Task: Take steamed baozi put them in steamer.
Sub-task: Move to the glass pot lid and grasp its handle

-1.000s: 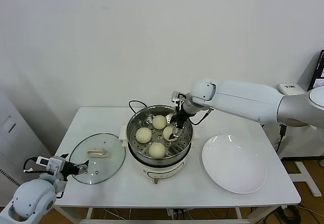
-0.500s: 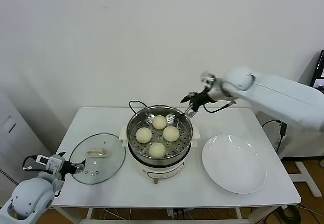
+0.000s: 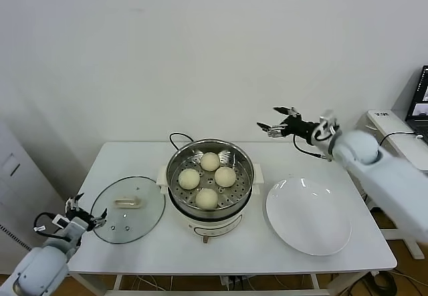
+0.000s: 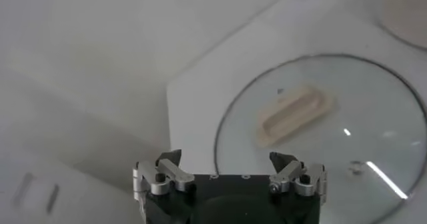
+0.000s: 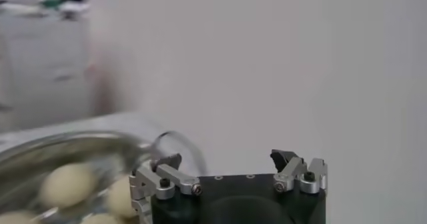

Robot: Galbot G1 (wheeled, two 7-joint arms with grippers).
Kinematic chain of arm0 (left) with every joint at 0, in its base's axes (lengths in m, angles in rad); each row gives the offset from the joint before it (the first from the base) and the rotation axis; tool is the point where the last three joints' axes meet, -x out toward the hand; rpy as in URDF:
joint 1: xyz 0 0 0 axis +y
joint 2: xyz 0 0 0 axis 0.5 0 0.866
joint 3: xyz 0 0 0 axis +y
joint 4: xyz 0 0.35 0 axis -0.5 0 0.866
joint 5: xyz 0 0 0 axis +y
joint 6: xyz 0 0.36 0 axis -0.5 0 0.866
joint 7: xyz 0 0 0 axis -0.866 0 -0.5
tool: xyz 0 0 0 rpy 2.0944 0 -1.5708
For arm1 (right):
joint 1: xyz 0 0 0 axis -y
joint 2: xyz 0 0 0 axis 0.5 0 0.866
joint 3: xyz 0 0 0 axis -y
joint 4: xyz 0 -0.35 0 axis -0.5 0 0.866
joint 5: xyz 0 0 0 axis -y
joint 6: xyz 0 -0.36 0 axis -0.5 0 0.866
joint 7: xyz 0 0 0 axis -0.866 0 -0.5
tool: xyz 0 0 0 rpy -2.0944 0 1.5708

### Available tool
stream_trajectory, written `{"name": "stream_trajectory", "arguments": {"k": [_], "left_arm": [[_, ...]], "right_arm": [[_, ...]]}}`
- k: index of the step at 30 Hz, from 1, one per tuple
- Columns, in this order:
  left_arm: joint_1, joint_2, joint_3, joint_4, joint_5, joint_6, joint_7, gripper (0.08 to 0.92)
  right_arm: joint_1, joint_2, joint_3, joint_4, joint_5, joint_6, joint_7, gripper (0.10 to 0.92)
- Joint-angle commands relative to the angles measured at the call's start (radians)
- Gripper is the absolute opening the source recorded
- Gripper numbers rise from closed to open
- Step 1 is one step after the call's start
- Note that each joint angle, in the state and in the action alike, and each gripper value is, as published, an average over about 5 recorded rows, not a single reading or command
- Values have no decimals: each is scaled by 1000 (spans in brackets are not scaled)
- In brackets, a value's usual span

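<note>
Right gripper (image 3: 277, 120) withdrawn, wide open, empty.

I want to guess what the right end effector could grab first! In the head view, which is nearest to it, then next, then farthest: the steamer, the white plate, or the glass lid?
From the right end effector, raised at the table's back right:
1. Steamer, centre, holding four baozi.
2. White plate, front right; close to the steamer's rank.
3. Glass lid, far left.

Right end effector (image 3: 275, 121) raised, fingers spread; left end effector (image 3: 85, 210) low, spread.
</note>
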Motion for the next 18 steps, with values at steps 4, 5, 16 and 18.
{"name": "stream_trajectory", "arguments": {"k": [4,5,16,18], "left_arm": [[18,-37,9,129,641,-485,-1,823],[15,-44,9,136,677,-494,-11,823],[-39,-122,26,226,950,-523,-54,823],[-46,-135,27,237,985,-520,-57,823]], "right_arm": [[-761,352,904,147,-414,110,200,823],[-775,376,919,150,-433,112,193,823],[-797,509,955,136,-554,135,148,823],[-792,520,952,128,-568,139,145,823]]}}
